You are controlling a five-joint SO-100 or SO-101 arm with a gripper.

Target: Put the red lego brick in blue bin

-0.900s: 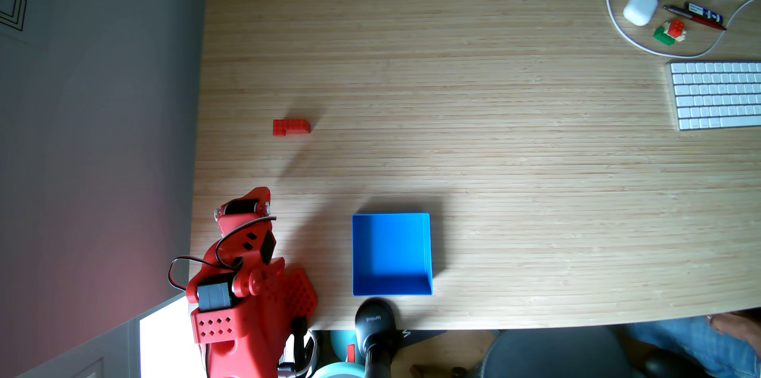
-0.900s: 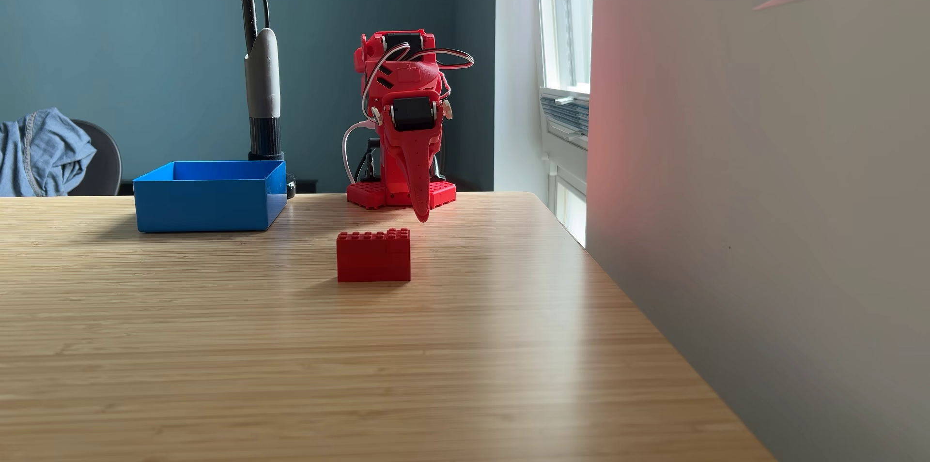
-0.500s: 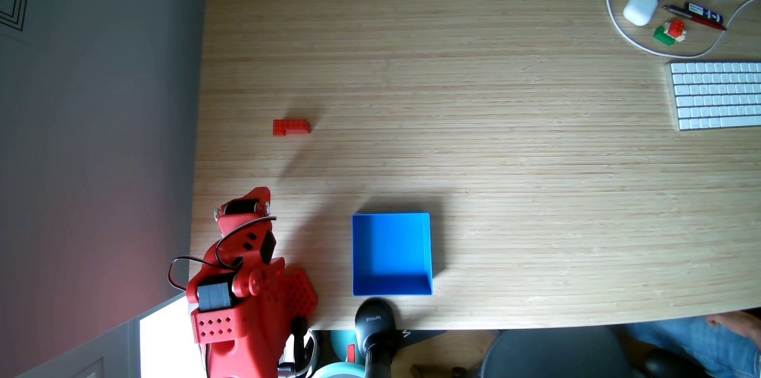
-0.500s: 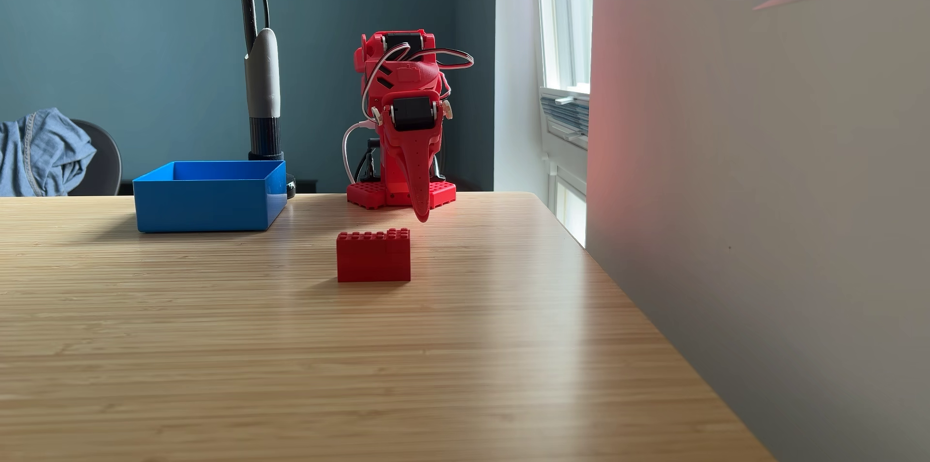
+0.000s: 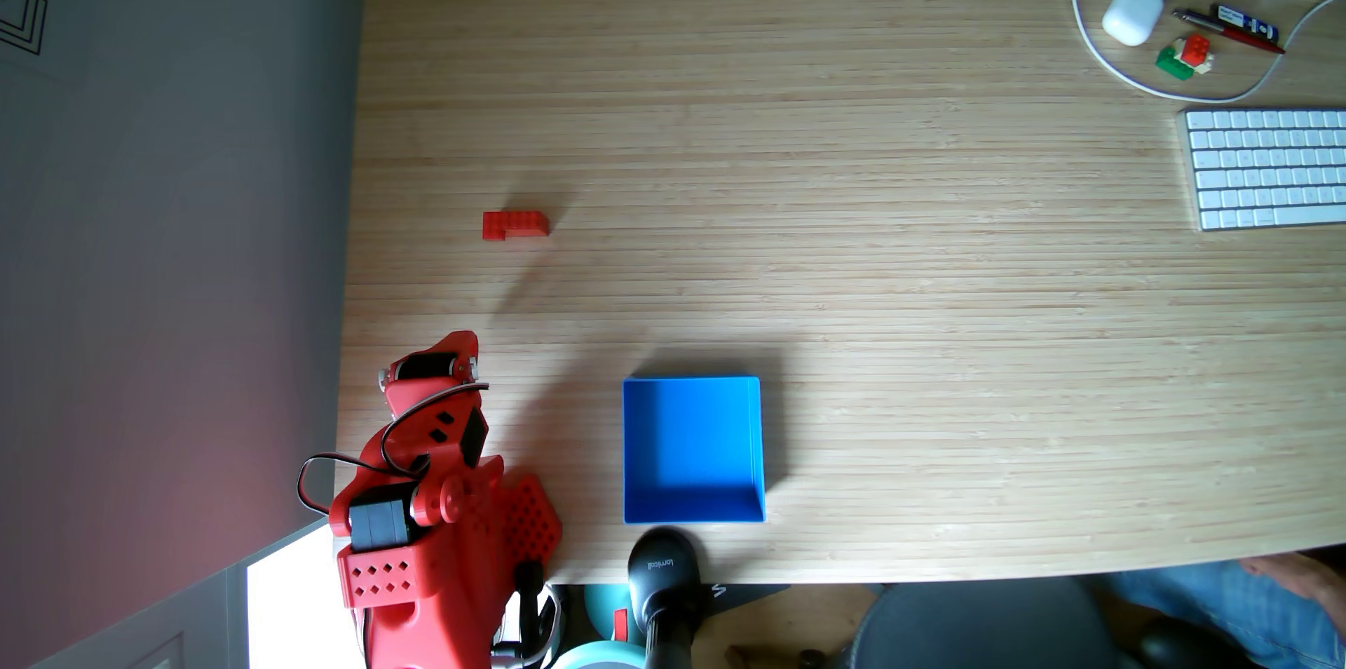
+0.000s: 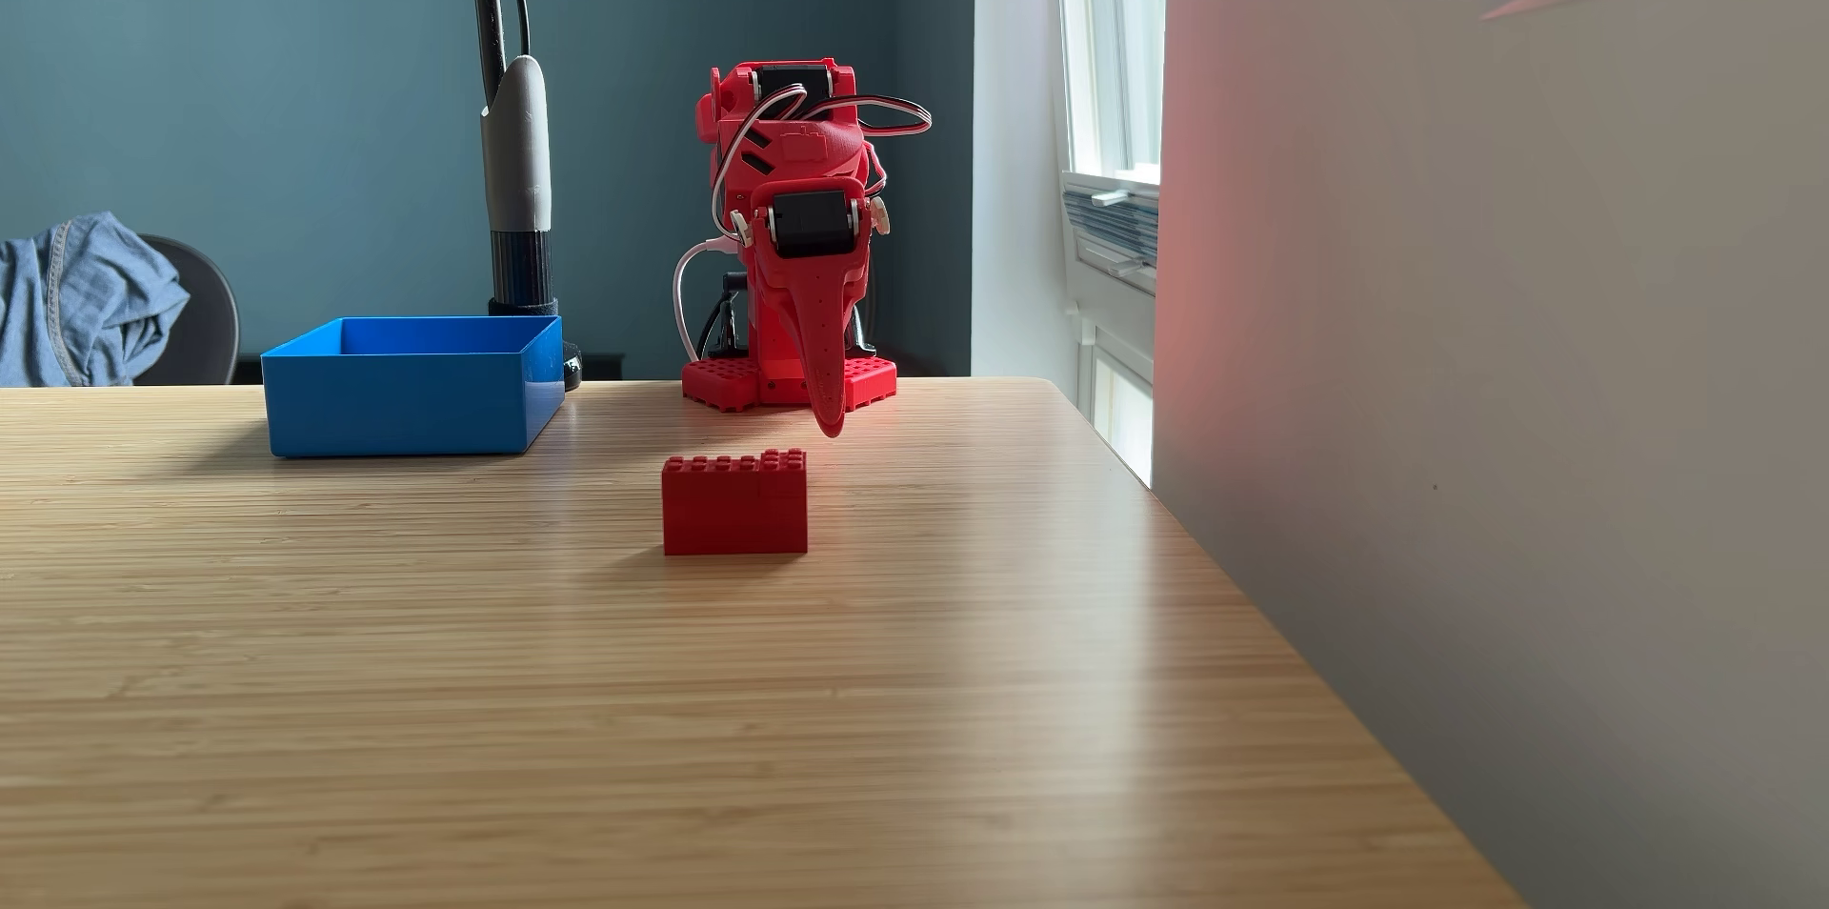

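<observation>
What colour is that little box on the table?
Bright blue; the bin shows best in a fixed view from the table's level.

Bright red lego brick (image 6: pixel 734 505), bright blue bin (image 6: pixel 411 399), red arm (image 6: pixel 792 177), pale striped wooden table (image 6: pixel 594 721).

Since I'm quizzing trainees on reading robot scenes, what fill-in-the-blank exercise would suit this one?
1. The red lego brick stands on the ____.
2. The blue bin holds ____.
3. The gripper hangs folded, pointing ____.
4. In the fixed view from above, the keyboard lies at the ____ edge.

Missing words: table; nothing; down; right
</observation>
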